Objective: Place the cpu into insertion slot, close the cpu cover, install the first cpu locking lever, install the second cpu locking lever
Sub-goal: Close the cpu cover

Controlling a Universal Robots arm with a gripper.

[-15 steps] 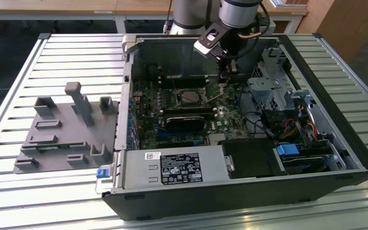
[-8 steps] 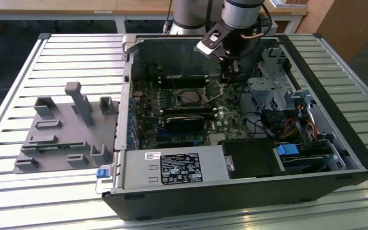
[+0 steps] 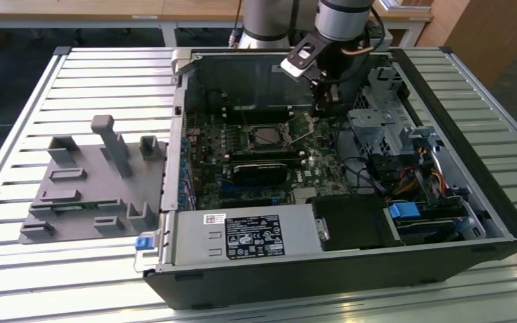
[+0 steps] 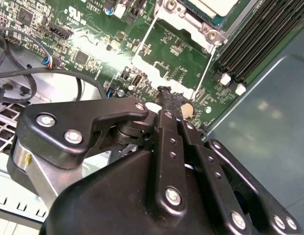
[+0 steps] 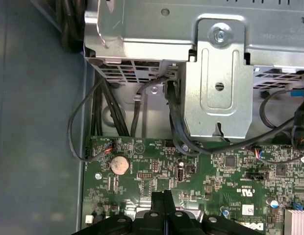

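Down inside the open computer case (image 3: pixel 330 276), the black jaws are pressed tight together, with nothing seen between them. Their fingertips (image 4: pixel 167 98) sit right at the near edge of the cpu cover (image 4: pixel 144 43), a thin shiny frame with a square hole. I cannot tell if they touch it. The cover is open, off the slot, and the green board (image 4: pixel 78 34) shows through its hole. Just past the cover's far end is the cpu (image 4: pixel 218 5), lying flat in its slot with its pale grey top facing up. Long black memory sticks (image 4: pixel 260 34) run beside the slot. In the first wrist view, a round silver battery (image 5: pixel 119 165) lies on the board near the fingertips. Farther on, black cables (image 5: pixel 174 122) climb to a silver metal cage (image 5: pixel 218 88). In the exterior view, the arm (image 3: pixel 339 20) reaches down into the case, just to the exterior view's right of the slot. The case lies on a table (image 3: pixel 25 282) made of metal slats. A grey plastic holder (image 3: pixel 88 182) sits on the table to the exterior view's left of the case.
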